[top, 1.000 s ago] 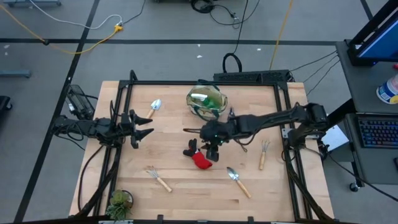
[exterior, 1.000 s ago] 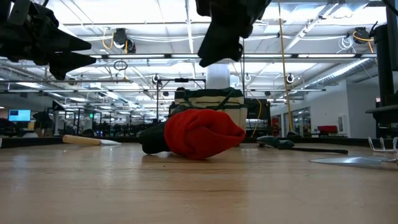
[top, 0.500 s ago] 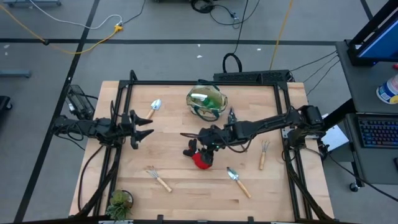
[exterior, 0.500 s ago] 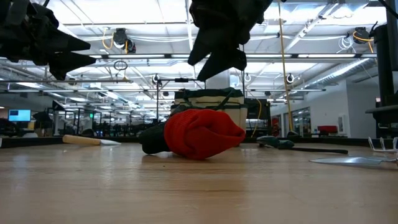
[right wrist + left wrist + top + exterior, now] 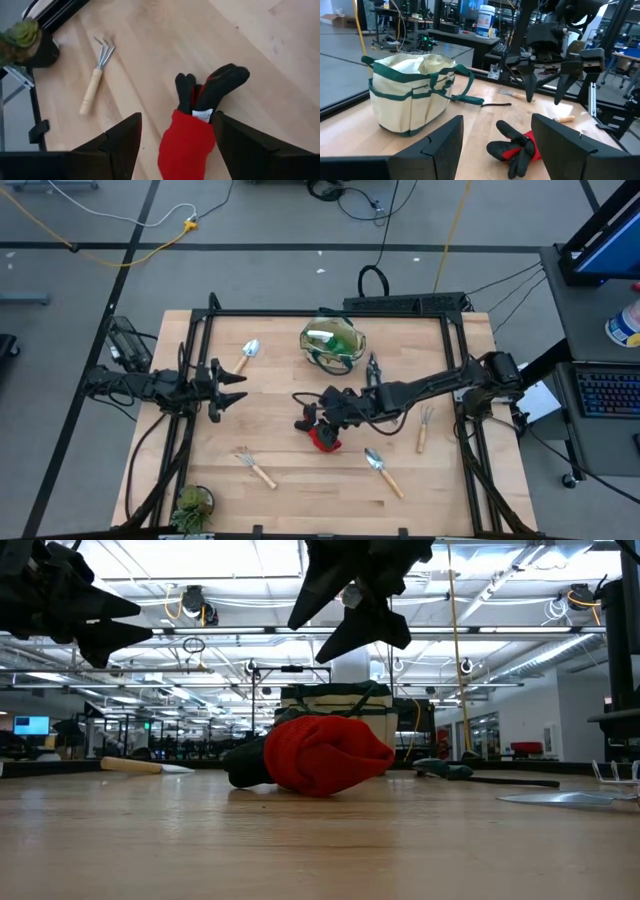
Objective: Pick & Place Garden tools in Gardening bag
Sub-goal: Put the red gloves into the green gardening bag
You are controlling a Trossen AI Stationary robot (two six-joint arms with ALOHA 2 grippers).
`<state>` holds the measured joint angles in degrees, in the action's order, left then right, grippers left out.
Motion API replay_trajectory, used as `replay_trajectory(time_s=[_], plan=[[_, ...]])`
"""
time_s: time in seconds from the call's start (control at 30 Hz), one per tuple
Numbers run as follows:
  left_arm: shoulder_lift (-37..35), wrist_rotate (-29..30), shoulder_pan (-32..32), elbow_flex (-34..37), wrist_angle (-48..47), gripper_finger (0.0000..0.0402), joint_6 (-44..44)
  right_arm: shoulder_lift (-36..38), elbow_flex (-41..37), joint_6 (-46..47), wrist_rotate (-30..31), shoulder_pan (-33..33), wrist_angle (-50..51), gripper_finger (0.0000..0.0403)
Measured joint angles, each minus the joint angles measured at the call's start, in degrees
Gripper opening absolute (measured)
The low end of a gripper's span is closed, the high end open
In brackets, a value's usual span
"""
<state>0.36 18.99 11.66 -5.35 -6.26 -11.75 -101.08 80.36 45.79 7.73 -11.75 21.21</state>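
Right gripper (image 5: 352, 610) poised, jaws spread, directly above the red-and-black gloves (image 5: 322, 430).

The gloves lie mid-table (image 5: 290, 380), and the right wrist view has them framed between the open, empty fingers, long axis running from red cuff to black fingertips along the camera's line, so a straight drop looks like the call. The right arm is clearly nearer; the left gripper (image 5: 232, 388) waits well apart at the left edge, fingers parted and empty. The low view shows the clear gap above the gloves, which the high view hides. The gardening bag (image 5: 333, 345) sits just beyond, toward the far edge.
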Motion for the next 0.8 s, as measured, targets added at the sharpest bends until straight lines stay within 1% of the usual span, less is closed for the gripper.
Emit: replay_trajectory(time_s=[0.3,0.4,0.73,0.8], plan=[[0.00,-0.03,0.00,0.00,0.06,0.0241,-0.46,-4.01,0.08,-1.38,0.05,0.04,-0.33,0.0240],[0.00,-0.03,0.00,0.01,0.07,0.0241,-0.46,-6.05,-0.04,-1.49,2.24,0.00,0.20,0.0240],[0.00,-0.03,0.00,0.00,0.07,0.0241,-0.44,-10.28,0.04,-2.37,2.62,1.54,-5.28,0.0240],[0.00,-0.01,0.00,-0.01,0.07,0.0241,-0.41,-10.60,0.00,-2.44,2.56,1.71,-5.11,0.0240]])
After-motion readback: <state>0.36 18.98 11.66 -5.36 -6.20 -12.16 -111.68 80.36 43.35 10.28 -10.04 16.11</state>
